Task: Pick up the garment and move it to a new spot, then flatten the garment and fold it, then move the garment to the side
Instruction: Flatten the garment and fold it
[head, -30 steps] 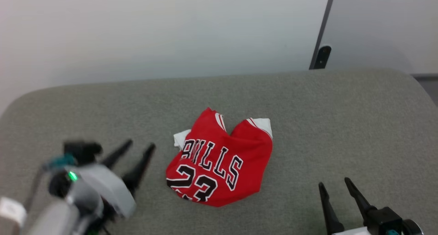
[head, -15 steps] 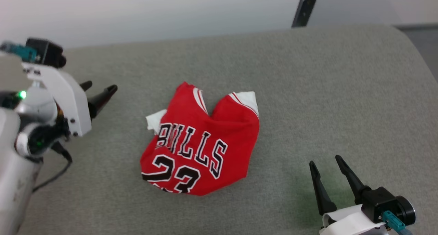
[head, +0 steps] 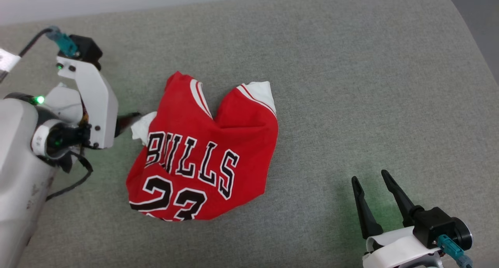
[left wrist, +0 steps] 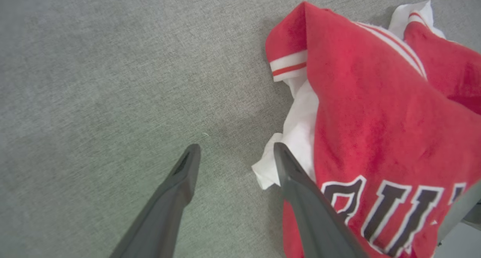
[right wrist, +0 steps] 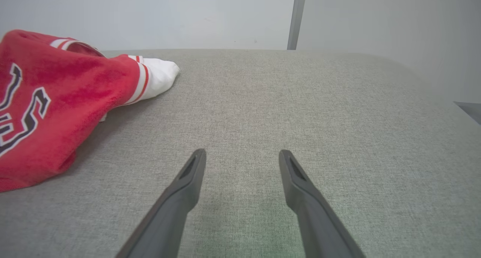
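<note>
The jersey lies in a loose, crumpled heap on the grey pad. It is front up: "BULLS" over "23" reads clearly, though creased. The neckline points away from the robot and the hem towards it. It is neither flattened nor folded. One white sleeve sticks out at the jersey's left edge. The other shows at its far right corner, with striped trim.

The left gripper is just beside the jersey's left edge, at that sleeve. In the head view a white bracket covers most of its fingers. In the left wrist view the jaws stand apart, with bare pad between them and no cloth caught. One finger crosses in front of the sleeve and the first letters. The other stands over the pad, on the side away from the jersey. Whether that finger touches the cloth I cannot tell.

The right gripper is well apart from the jersey, to its right and nearer the robot. Its jaws are spread and empty, and its fingers point away from the robot. In the right wrist view there is bare pad between the fingers, and the jersey's right sleeve rests on the pad.

Beyond the jersey are a pale wall and a dark post.
</note>
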